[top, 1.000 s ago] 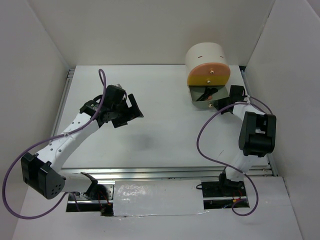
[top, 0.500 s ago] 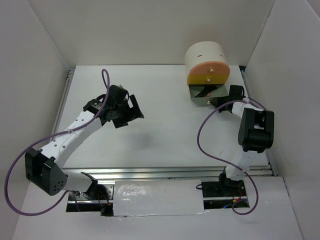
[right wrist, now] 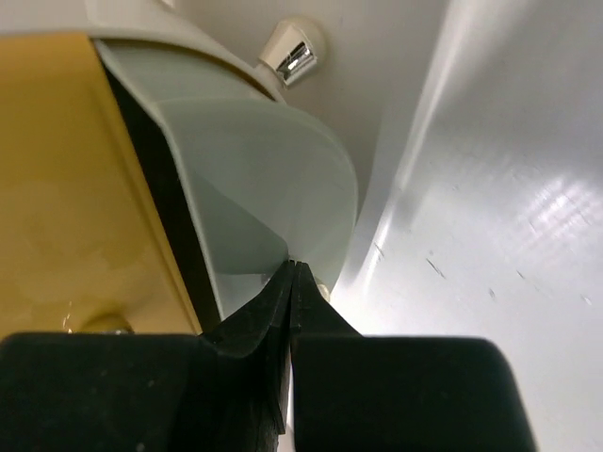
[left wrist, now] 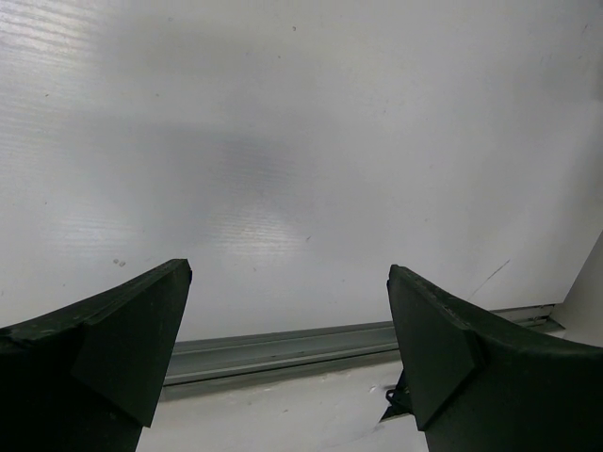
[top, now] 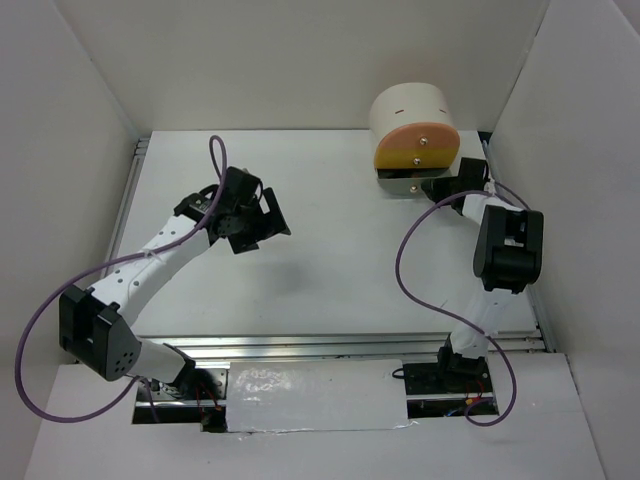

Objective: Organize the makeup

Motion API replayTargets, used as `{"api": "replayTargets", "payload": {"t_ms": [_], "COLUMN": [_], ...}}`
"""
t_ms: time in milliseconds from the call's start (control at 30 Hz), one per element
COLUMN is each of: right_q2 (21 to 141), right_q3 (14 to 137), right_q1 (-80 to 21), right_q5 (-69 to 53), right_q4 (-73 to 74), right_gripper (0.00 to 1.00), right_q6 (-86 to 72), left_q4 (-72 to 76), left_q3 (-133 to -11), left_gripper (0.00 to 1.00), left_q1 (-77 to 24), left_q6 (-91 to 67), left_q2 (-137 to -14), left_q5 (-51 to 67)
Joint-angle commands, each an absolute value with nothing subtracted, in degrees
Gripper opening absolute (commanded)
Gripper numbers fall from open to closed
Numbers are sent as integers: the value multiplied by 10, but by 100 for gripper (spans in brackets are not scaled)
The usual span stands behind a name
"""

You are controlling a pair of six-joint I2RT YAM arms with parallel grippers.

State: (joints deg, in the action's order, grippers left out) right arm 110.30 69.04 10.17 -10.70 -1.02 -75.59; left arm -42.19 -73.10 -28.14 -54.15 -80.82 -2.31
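The cream round-topped box [top: 415,125] stands at the upper right of the top view, on the far right part of the white table [top: 330,250]. Its orange front [top: 418,140] and yellow front [top: 415,158] sit flush, while the green drawer [top: 402,184] below them juts out a little. The right gripper [top: 440,190] is at that drawer's right end. In the right wrist view its fingers [right wrist: 268,311] are clenched tip to tip with nothing between them, and the tips touch the drawer's pale green curved wall. The yellow front fills the left of that frame, and a cream and chrome knob [right wrist: 294,55] shows at the top. The makeup cannot be made out for sure: a thin dark strip [top: 398,177] in the drawer's gap may be it, but it is too small to tell. The left gripper [top: 262,228] hangs over the left centre of the table, well apart from the box. Its fingers [left wrist: 122,330] are spread wide and released, holding nothing. The bare table and a metal rail [left wrist: 283,348] show between them.
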Motion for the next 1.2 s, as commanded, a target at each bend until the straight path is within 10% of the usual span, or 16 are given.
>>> {"api": "replayTargets", "payload": {"t_ms": [0,867,1167], "right_q2": [1128,1144,979], "right_q3": [722,657,579], "right_q1": [104,107,109], "right_q5": [-123,-177,-169], "right_q4": [-50,-244,-193], "right_gripper": [0,4,12], "right_q6": [-771,-794,-728], "left_q4": [-418,-445,-473], "left_q3": [-758,-771,-817], "left_gripper": [99,99,99], "left_q1": [-277,-263,-260], "left_q6": [-534,-498,-439], "left_q2": [-813,-809,-802], "left_q5": [-26,-20,-29]}}
